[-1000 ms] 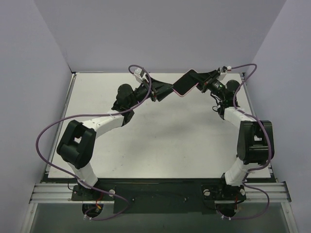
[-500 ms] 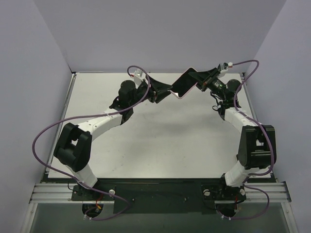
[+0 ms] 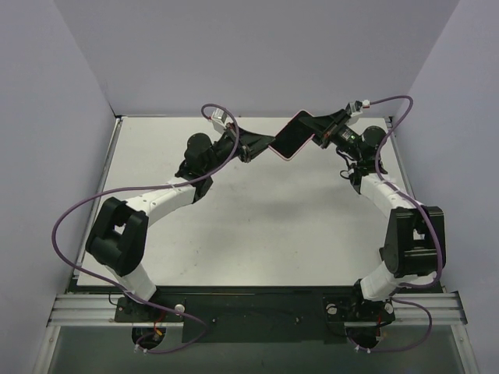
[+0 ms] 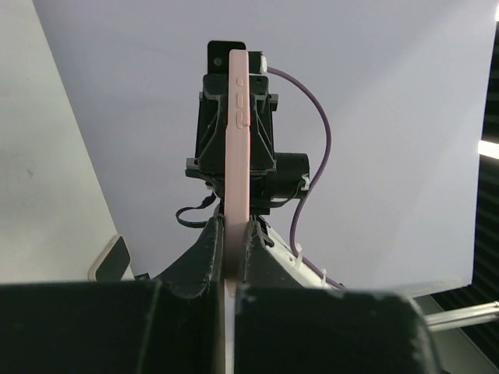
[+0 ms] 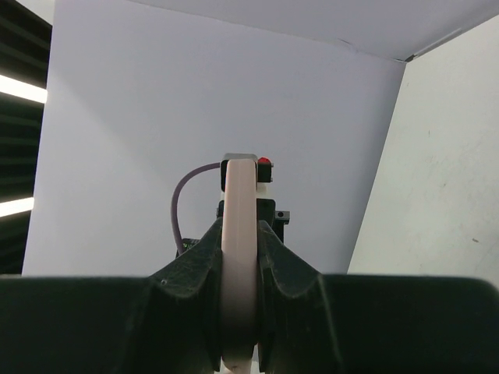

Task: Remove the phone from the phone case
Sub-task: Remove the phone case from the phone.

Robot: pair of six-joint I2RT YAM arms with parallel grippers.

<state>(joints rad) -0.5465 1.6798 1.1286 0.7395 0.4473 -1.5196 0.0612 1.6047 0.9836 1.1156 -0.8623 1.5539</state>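
Both wrist views meet the case (image 4: 236,140) edge-on, so its faces are hidden there and only a thin pink strip shows, its lower end cut off behind the gripper bodies. From those two views it cannot be told whether the handset sits inside. In the top view the fingertips of both arms are too small and dark to separate from the case. The left gripper (image 4: 231,248) is nearly closed, its two fingers (image 4: 210,251) pressed against opposite faces of the pink strip with no gap showing, so it clamps one end of the case. The right gripper (image 5: 238,257) is drawn in a little less narrowly, its fingers (image 5: 199,261) flat against both sides of the other end. Each arm's black wrist shows beyond the case in the other's camera, with a purple cable (image 4: 321,167) looping beside it. The case therefore hangs between the two grippers, bridging their tips, lifted off the table (image 3: 257,226) over its far half (neither end rests on anything but fingers). Seen from above, the phone (image 3: 290,134) shows as a dark rectangle tilted on a slant, with a pink rim along its lower edge, so it appears seated in the case. The side facing the left wrist camera carries a row of raised pink buttons near its far end.
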